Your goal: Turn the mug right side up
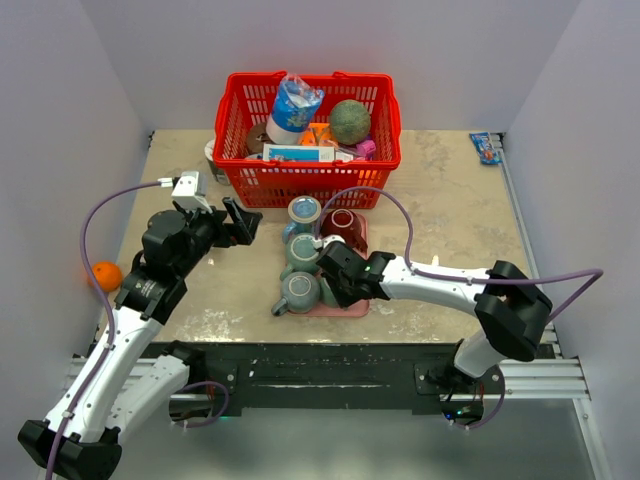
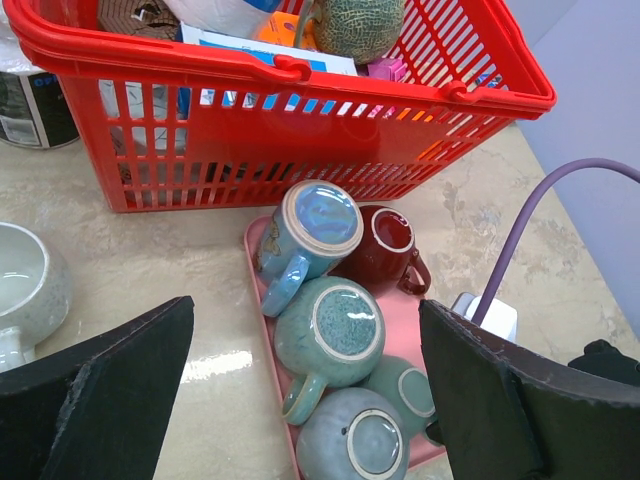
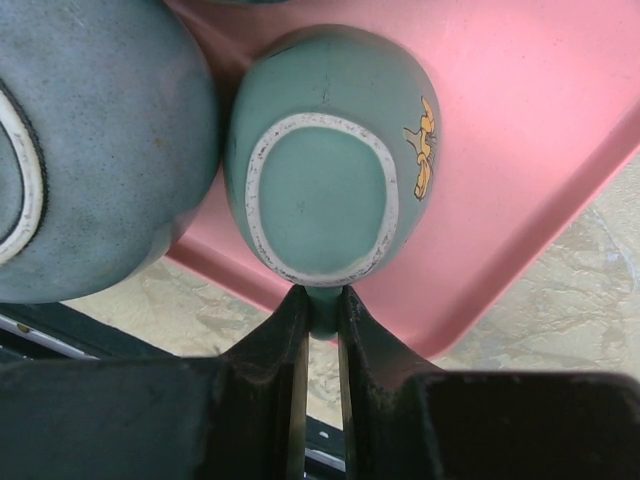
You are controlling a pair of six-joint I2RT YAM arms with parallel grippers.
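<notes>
A small green mug (image 3: 320, 190) stands upside down on the pink tray (image 3: 520, 150), its pale base ring facing up. My right gripper (image 3: 322, 305) is shut on the mug's handle, which shows between the fingertips. In the top view that gripper (image 1: 335, 275) sits at the tray's near right corner. The same mug (image 2: 405, 392) shows in the left wrist view beside a blue-grey mug (image 2: 355, 440). My left gripper (image 1: 245, 222) hangs open to the left of the tray, holding nothing.
Three more mugs share the tray: a teal one (image 1: 302, 250), a light blue one (image 1: 304, 212) and a dark red one (image 1: 342, 226). A full red basket (image 1: 310, 178) stands just behind. A white cup (image 2: 25, 285) and an orange ball (image 1: 106, 275) lie to the left.
</notes>
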